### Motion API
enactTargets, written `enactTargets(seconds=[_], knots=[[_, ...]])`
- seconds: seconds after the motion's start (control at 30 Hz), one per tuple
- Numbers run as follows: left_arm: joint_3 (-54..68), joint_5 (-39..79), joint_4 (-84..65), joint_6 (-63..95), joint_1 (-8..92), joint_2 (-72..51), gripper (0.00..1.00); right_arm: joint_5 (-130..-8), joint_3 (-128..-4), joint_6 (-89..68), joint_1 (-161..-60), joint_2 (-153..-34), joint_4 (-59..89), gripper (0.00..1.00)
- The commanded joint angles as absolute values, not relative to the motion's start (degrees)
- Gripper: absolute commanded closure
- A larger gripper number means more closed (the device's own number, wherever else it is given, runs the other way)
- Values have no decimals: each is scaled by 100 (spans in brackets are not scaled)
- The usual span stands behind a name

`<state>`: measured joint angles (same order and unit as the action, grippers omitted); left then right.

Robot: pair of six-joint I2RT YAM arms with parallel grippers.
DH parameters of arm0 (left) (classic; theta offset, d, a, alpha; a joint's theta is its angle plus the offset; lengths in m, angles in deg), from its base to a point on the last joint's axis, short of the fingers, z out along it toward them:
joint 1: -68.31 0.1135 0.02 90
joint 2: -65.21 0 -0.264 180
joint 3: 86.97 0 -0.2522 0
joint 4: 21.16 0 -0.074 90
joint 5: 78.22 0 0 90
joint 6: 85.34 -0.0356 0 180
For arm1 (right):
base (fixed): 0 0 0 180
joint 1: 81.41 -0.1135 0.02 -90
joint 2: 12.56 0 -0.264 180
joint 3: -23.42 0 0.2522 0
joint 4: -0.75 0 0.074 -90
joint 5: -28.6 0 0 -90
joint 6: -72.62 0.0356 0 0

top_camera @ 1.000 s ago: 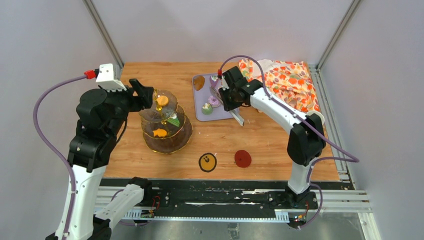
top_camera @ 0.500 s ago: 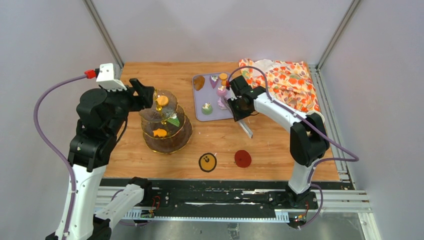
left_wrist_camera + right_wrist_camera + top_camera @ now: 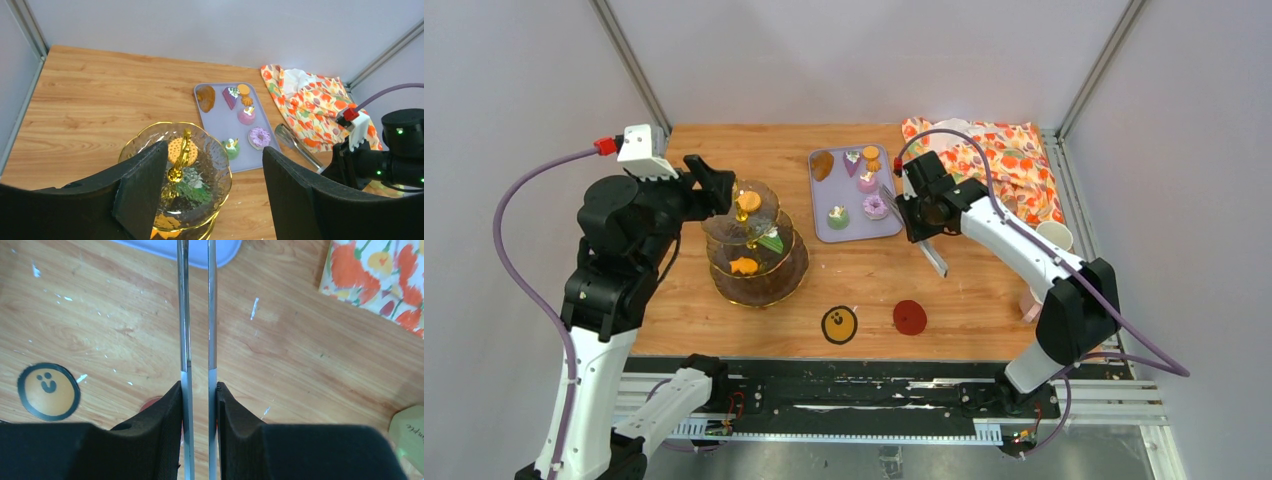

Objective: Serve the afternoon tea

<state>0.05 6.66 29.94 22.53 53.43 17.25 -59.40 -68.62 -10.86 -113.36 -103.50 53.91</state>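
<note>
The three-tier glass stand (image 3: 756, 245) with a gold handle (image 3: 181, 155) carries an orange biscuit (image 3: 748, 200) on top, a green cake (image 3: 771, 241) below it and another orange biscuit (image 3: 744, 266) lower down. My left gripper (image 3: 714, 185) is open and empty above the stand's left side (image 3: 212, 165). The lilac tray (image 3: 856, 228) holds a purple donut (image 3: 875, 207), a green cake (image 3: 838, 216) and several other pastries. My right gripper (image 3: 921, 215) is shut on the metal tongs (image 3: 184, 315), whose tips sit at the tray's right edge. Two mugs (image 3: 1054, 236) stand at the right.
A floral cloth (image 3: 994, 160) lies at the back right. A yellow smiley coaster (image 3: 839, 324) and a red coaster (image 3: 910, 317) lie near the front edge. The pink mug (image 3: 1031, 303) is partly hidden behind my right arm.
My right gripper has drawn the tongs rightward to the tray's right edge. The purple donut now lies on the tray's right side. The left arm has not moved.
</note>
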Motion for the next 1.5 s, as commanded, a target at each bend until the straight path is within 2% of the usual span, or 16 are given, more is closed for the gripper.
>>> enactTargets(seconds=[0.0,0.13,0.37,1.47], knots=[[3,759,2777,2344,5314,1678,26,-5808,-6546,-1156,-11283,-10329,5570,85],[8,777,2776,2359,5310,1660,26,-5811,-6454,-1134,-11284,-10413,5499,74],[-18,726,2809,2335,5315,1667,26,-5840,-6456,-1101,-11287,-10585,5389,62],[-36,572,2912,2274,5311,1753,26,-5885,-7323,-803,-11257,-11688,4940,54]])
